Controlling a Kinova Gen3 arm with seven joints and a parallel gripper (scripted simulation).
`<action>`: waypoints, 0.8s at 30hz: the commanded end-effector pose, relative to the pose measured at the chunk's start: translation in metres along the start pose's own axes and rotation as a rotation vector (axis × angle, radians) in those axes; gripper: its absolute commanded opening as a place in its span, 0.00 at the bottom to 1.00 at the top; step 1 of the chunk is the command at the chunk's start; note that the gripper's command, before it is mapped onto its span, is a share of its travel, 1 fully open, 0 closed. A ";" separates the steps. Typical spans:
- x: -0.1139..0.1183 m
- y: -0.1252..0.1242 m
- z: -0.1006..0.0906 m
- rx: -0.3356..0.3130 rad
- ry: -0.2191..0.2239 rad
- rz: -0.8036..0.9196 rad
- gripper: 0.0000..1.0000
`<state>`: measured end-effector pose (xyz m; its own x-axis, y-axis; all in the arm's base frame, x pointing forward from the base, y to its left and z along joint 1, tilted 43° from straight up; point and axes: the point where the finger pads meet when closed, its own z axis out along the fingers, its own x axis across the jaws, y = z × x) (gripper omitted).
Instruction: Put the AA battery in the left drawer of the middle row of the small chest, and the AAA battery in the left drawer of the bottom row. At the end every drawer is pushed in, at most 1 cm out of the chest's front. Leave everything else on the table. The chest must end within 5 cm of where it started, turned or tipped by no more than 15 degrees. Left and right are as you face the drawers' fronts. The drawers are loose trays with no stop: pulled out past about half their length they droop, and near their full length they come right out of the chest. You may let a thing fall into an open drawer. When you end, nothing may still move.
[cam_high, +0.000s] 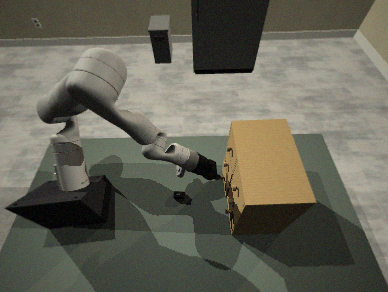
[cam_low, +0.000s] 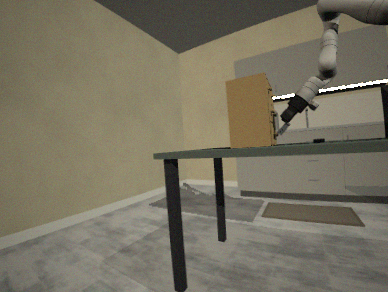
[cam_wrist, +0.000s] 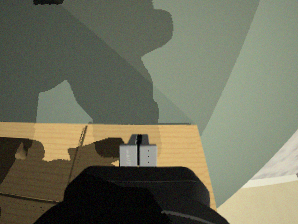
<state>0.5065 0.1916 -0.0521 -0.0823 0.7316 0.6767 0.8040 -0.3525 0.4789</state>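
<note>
The small wooden chest stands on the right of the green table top, its drawer fronts facing my arm. All its drawers look pushed in. My gripper is shut and empty, with its fingertips against the chest's front low down on the left column. A small dark block lies on the table a short way in front of the chest, below my forearm. I cannot make out either battery in any view.
My arm's black base sits at the table's left side. The table's edge runs just beyond the chest's back. Dark cabinets stand on the floor behind the table.
</note>
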 end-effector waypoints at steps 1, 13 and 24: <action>0.000 0.003 0.001 -0.004 -0.001 -0.002 0.00; 0.000 0.005 0.003 -0.004 -0.001 -0.002 0.00; 0.000 0.005 0.003 -0.004 -0.001 -0.002 0.00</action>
<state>0.5106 0.1924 -0.0523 -0.0832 0.7320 0.6762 0.8036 -0.3521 0.4799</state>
